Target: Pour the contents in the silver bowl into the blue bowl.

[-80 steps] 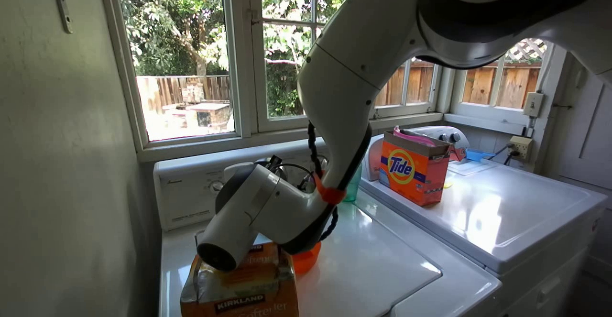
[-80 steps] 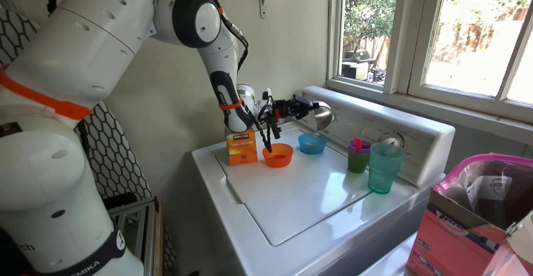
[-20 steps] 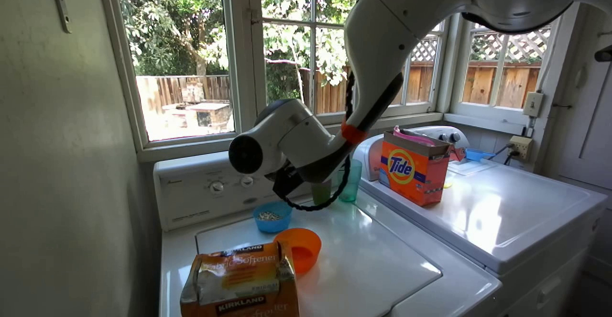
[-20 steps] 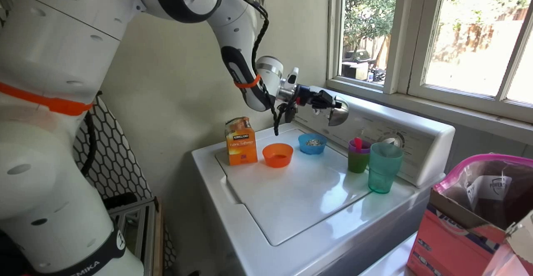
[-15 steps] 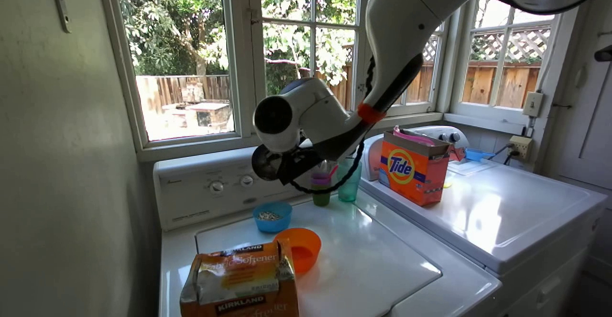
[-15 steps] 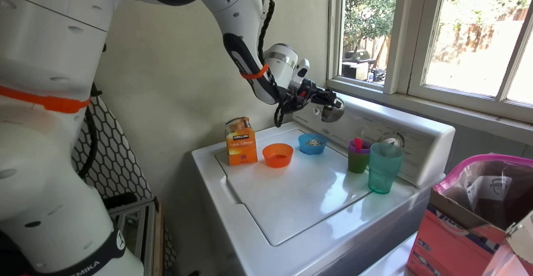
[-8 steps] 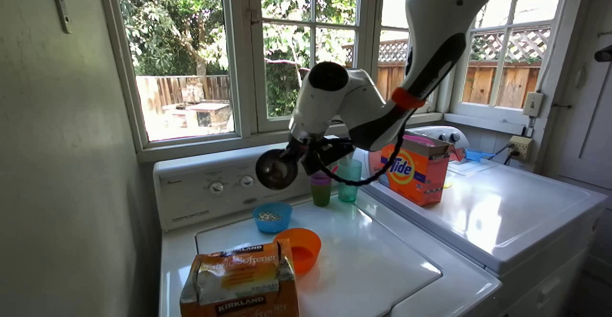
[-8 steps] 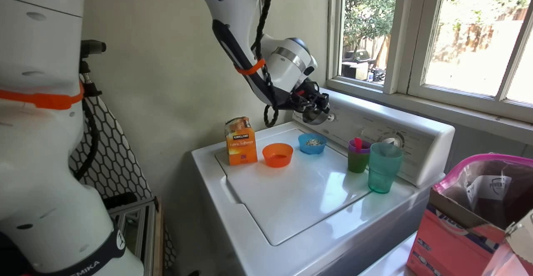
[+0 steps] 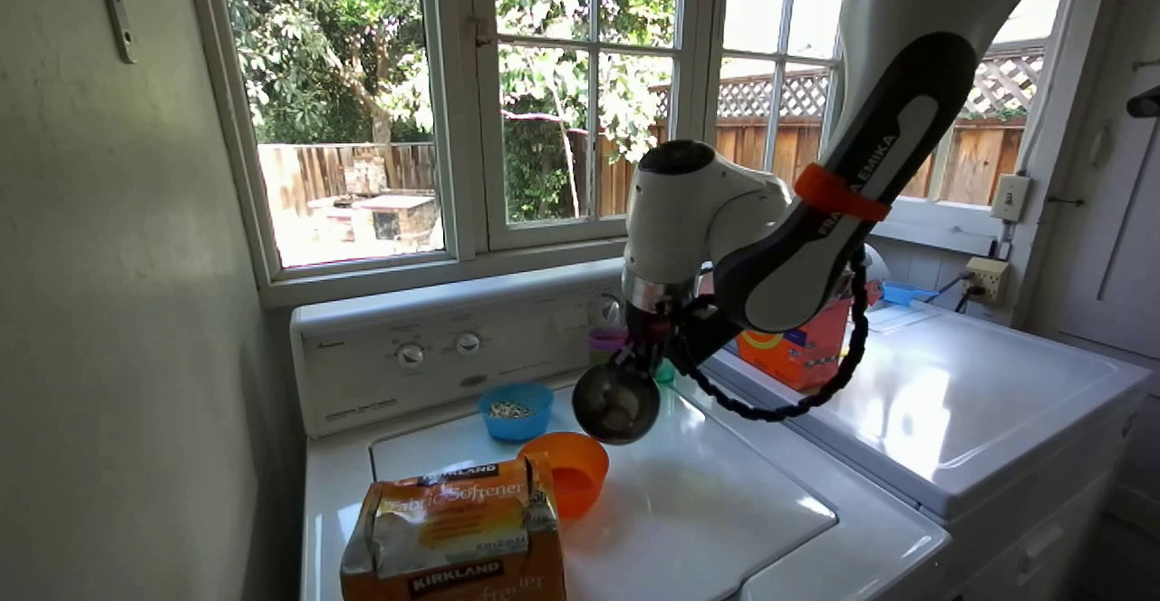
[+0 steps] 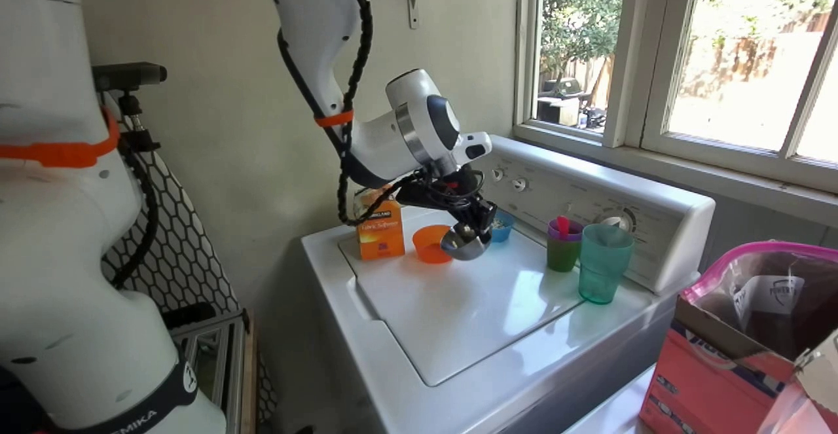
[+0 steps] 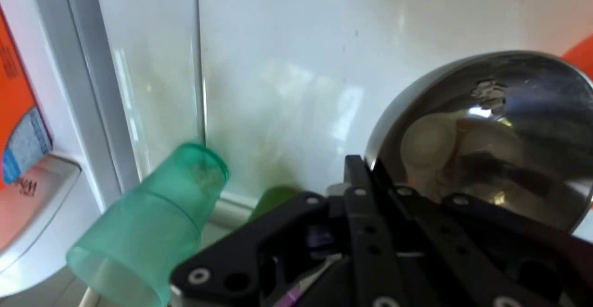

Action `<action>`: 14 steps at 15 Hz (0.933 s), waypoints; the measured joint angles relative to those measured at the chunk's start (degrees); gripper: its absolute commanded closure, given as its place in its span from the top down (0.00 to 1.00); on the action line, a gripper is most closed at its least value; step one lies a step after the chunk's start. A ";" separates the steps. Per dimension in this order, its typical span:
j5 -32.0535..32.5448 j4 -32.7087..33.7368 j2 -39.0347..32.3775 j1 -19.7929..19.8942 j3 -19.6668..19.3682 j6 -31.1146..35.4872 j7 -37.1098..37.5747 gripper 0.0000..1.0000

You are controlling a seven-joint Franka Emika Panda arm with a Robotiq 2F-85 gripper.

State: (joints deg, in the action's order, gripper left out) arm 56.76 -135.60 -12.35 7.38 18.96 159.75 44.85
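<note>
Exterior view: silver bowl (image 9: 594, 406), mouth tilted toward camera, rim pinched between jaws; blue bowl (image 9: 521, 430) upright.

A rectangular orange cardboard box (image 10: 381, 234), a round orange plastic bowl (image 10: 429, 251) and a tall translucent teal plastic tumbler (image 10: 605, 264) stand on a boxy white metal washer (image 10: 458, 316).

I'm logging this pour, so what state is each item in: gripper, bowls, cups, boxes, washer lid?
Gripper, shut on the rim of the silver bowl.
Silver bowl, held and tilted; reflections inside, no contents clearly seen.
Blue bowl, upright, holding pale bits.
Orange bowl, upright; no contents seen.
Teal cup, upright.
Green cup, upright, purple at its top.
Fabric softener box, upright.
Red-orange box, upright; top open.
Washer lid, shut.
</note>
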 measured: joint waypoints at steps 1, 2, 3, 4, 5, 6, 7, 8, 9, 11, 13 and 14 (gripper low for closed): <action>-3.94 -1.22 0.91 0.87 0.73 -2.26 -2.45 0.01; -7.13 -1.89 2.09 1.26 0.95 -4.73 -3.72 0.01; -9.45 -2.20 3.44 1.53 0.96 -6.76 -3.94 0.01; -11.21 -2.31 4.89 1.75 0.82 -8.41 -3.53 0.01; -12.64 -2.32 6.39 1.96 0.58 -9.66 -2.94 0.01; -13.92 -2.32 7.76 2.23 0.36 -10.33 -2.10 0.04; -14.05 -2.29 8.54 2.37 0.25 -10.43 -2.12 0.04; -14.03 -2.28 8.57 2.35 0.25 -10.43 -2.14 0.04; -14.03 -2.29 8.33 2.31 0.31 -10.43 -2.14 0.01; -14.02 -2.29 7.97 2.31 0.37 -10.43 -2.13 0.01; -14.95 -2.09 7.47 0.47 -1.32 -10.36 -2.01 0.01; -16.47 -1.67 6.64 0.48 -1.08 -10.36 -1.91 0.01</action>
State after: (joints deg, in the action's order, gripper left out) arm 40.30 -137.28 -5.71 7.85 17.88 149.39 42.94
